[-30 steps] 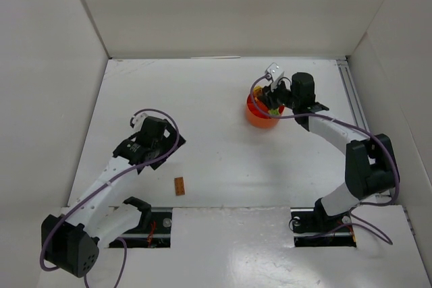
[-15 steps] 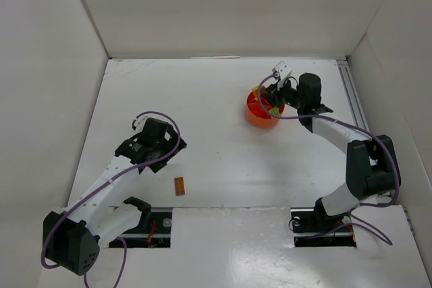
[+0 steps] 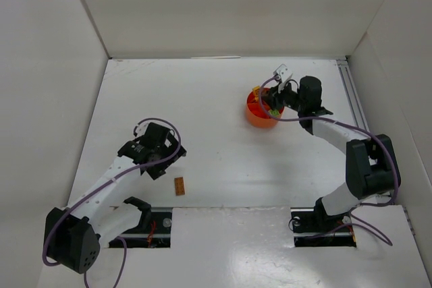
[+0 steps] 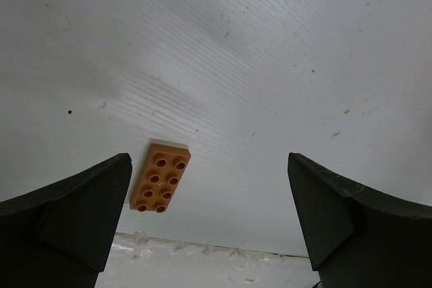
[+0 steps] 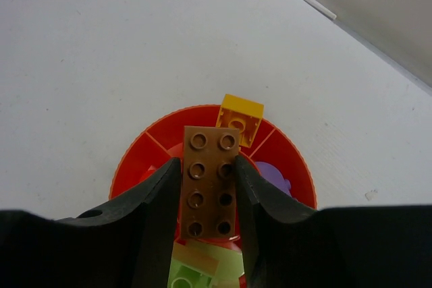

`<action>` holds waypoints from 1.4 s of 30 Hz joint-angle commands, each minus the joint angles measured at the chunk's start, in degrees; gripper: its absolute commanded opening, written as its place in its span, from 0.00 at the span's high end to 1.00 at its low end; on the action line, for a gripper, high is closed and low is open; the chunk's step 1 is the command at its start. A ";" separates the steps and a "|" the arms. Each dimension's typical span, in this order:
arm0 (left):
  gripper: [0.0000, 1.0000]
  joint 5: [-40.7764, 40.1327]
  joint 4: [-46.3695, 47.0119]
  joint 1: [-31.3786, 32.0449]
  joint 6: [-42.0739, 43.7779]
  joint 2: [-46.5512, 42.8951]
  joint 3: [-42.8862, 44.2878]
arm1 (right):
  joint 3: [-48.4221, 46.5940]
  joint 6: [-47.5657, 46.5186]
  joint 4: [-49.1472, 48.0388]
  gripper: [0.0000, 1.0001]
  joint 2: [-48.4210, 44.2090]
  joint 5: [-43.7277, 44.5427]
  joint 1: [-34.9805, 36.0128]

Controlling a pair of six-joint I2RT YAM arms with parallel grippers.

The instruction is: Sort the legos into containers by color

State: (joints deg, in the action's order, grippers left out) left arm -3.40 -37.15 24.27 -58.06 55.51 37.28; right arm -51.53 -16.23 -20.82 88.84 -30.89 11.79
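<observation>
My right gripper (image 5: 210, 183) is shut on a brown brick (image 5: 210, 180) and holds it above the round orange-red dish (image 5: 142, 160); that gripper (image 3: 273, 99) shows over the dish (image 3: 256, 117) in the top view. In the dish lie a yellow brick (image 5: 240, 118), a purple brick (image 5: 277, 178) and pale yellow-green bricks (image 5: 199, 268). My left gripper (image 4: 209, 224) is open and empty above the table, with an orange brick (image 4: 160, 177) lying flat just inside its left finger. That orange brick (image 3: 179, 185) lies near the table's front edge, right of the left gripper (image 3: 156, 166).
White walls enclose the table on three sides. A raised white ledge (image 3: 229, 217) runs along the front edge by the arm bases. A metal rail (image 3: 352, 92) runs along the right side.
My left gripper has moved forward toward the orange brick. My right gripper has hardly moved over the dish, still holding the brown brick.
</observation>
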 commanded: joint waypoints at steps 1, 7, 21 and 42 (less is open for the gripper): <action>0.00 0.84 -1.35 -0.28 -0.65 0.74 -1.24 | 0.55 0.58 -3.88 0.57 -0.95 -0.92 -0.54; 0.00 0.85 -2.49 1.39 -1.70 1.27 -1.24 | 1.08 1.11 -3.88 0.48 -2.87 -1.45 -0.54; 0.01 0.32 -3.02 1.92 -2.32 1.27 -1.77 | 0.12 0.24 -1.17 0.46 -3.23 -3.37 -1.60; 0.01 0.32 -3.02 1.92 -1.26 2.33 -1.77 | -12.19 -4.07 19.50 0.40 3.44 12.52 4.90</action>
State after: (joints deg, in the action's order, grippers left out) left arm -2.79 -38.87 25.93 -59.86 58.02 36.07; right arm -60.75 -18.94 -2.92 91.37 -21.58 15.59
